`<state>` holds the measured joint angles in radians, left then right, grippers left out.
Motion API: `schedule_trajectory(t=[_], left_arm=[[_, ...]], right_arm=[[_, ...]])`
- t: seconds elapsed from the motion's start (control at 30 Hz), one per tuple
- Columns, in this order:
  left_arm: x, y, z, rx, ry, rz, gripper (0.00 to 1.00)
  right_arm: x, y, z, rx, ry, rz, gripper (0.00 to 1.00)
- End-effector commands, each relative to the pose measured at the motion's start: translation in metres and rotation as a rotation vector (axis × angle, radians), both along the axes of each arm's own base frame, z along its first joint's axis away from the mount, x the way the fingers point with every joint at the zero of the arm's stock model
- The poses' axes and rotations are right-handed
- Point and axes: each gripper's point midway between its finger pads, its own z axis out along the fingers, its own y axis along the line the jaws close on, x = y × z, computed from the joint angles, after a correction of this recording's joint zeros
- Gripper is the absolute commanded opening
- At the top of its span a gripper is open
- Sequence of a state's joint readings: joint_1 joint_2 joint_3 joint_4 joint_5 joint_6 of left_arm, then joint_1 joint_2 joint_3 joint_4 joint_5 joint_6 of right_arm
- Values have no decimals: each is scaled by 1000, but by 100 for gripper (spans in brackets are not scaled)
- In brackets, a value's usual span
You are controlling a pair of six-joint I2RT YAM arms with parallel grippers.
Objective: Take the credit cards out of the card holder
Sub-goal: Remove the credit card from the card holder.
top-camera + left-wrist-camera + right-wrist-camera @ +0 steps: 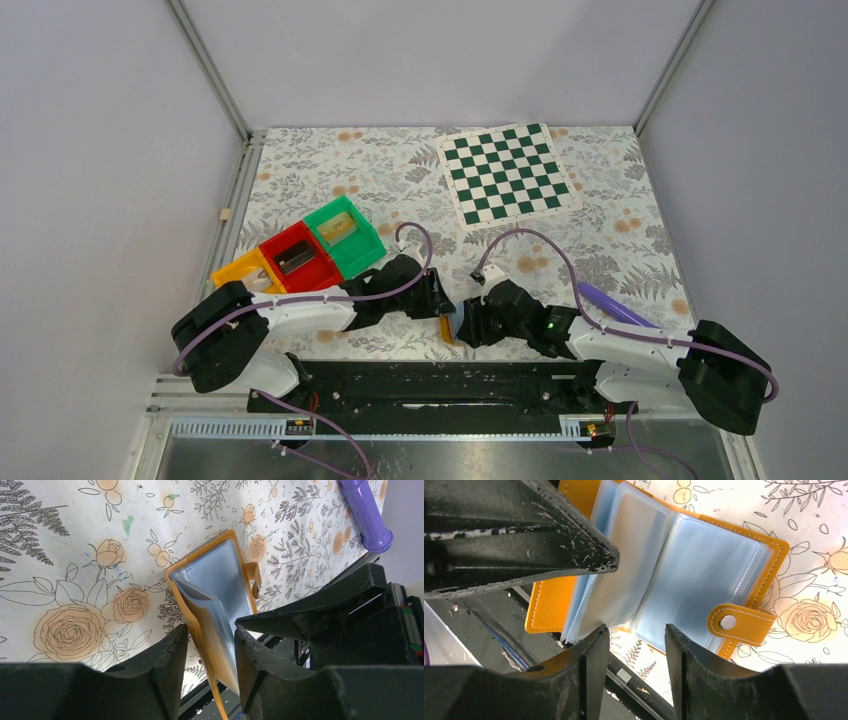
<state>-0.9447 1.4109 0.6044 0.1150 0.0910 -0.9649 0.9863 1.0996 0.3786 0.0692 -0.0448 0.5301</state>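
Orange-tan folding card holder (704, 565) with pale-blue plastic sleeves is held open at the middle of the table (380, 180) near edge. The left gripper (210, 637) clamps one cover to steady it, and the right gripper (636, 632), fingers spread, faces the sleeves, likely seeking cards.

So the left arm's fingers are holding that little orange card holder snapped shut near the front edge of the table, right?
Not quite: the card holder is open, not snapped shut. The right wrist view shows its pale-blue sleeves fanned out and the snap tab undone. The rest stands: the left fingers hold it near the front edge of the table.
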Motion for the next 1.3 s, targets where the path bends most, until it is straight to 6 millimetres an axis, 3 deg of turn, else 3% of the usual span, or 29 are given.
schedule_trajectory(t=[0.0, 0.17, 0.43, 0.7, 1.1, 1.27], left_arm=[[6, -10, 21, -40, -37, -15, 41], [5, -11, 22, -44, -38, -21, 37], [5, -12, 26, -54, -39, -18, 34], [4, -13, 24, -54, -29, -17, 34], [4, -13, 24, -53, -25, -17, 34], [4, -13, 25, -56, -25, -13, 34]], right_arm=[[14, 2, 9, 47, -56, -87, 50], [8, 2, 8, 72, -46, -82, 49], [-6, 3, 7, 91, -79, -54, 60], [5, 5, 14, 71, -152, -79, 60], [-2, 11, 21, 47, -204, -72, 59], [5, 8, 25, 12, -230, -104, 57]])
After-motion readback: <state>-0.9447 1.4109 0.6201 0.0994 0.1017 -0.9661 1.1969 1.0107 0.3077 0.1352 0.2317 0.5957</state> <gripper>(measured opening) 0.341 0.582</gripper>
